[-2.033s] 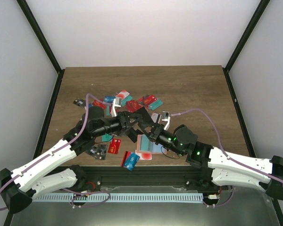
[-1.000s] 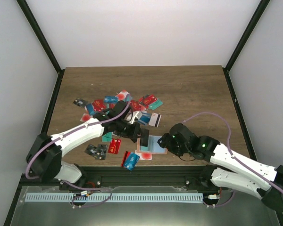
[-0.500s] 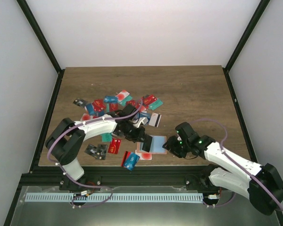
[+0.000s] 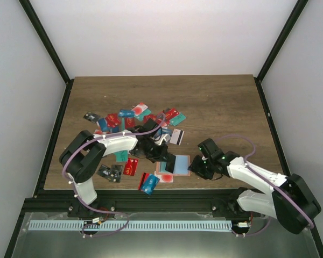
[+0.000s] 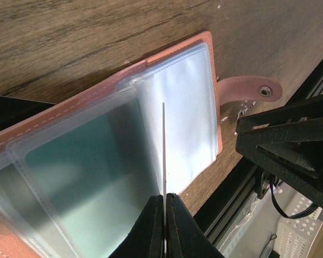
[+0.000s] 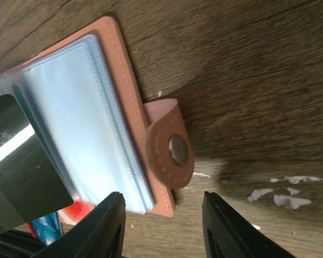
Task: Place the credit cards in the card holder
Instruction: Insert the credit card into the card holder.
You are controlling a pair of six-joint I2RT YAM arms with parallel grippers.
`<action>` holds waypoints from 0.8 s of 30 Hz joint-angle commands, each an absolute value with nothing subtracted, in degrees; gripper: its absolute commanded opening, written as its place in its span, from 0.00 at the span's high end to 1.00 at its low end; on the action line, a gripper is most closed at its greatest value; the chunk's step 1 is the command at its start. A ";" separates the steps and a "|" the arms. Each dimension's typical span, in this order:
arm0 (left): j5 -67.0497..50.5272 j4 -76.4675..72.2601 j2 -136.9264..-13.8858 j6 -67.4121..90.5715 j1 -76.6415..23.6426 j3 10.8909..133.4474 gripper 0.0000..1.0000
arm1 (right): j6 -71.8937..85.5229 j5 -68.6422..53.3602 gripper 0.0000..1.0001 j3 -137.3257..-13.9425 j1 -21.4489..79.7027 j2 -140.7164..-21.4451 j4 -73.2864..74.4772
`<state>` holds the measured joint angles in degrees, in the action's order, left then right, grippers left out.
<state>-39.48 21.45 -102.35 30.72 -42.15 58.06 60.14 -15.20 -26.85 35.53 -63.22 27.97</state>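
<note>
Shifted over the last two seconds: left pincer point(image 4: 164, 158), carried from 10 o'clock of the card holder point(image 4: 182, 163) to directly over it, clenched on a black card point(image 4: 170, 162) and holding it edge-on. Drawn back as well: right pincer point(image 4: 195, 166), off the holder's top and out to its 3 o'clock edge. Narrowed during the last second but not shut; seen from the right wrist, jaws apart, straddling the holder's near corner and the snap strap point(image 6: 171, 145), with nothing gripped as far as can be told.

Reads as the start of insertion. Seen from the left wrist, the card stands as a thin line above the clear sleeves point(image 5: 175, 97), its edge near a sleeve mouth, not visibly inside any pocket. Teal point(image 5: 81, 177) showing through one sleeve, probably a card already housed.

Holder lying open on the table point(image 4: 220, 102) at about 6 o'clock, close to the near edge. Loose credit cards point(image 4: 134, 115) spread from 9 to 12 o'clock of it, with a few more at 7 to 8 o'clock.

Left arm folded sharply at the elbow near 8 o'clock, forearm stretched low toward 3 o'clock, wrist tipped down onto the holder. Right arm lying low along the near edge, forearm reaching toward 9 o'clock, wrist pitched down at the strap.
</note>
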 commanded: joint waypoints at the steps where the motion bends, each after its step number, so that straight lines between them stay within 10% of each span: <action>1: -38.67 21.05 -103.56 31.64 -41.91 59.69 0.96 | 58.62 -13.65 0.59 -28.96 34.55 -64.74 27.49; 24: -39.74 25.09 -109.13 30.90 -41.81 63.29 0.96 | 54.57 -14.93 0.65 -32.39 34.47 -75.00 25.14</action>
<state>-40.03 23.79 -107.44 31.88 -42.02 61.95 56.34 -15.25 -30.63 34.96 -73.17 25.08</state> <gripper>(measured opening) 0.041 0.358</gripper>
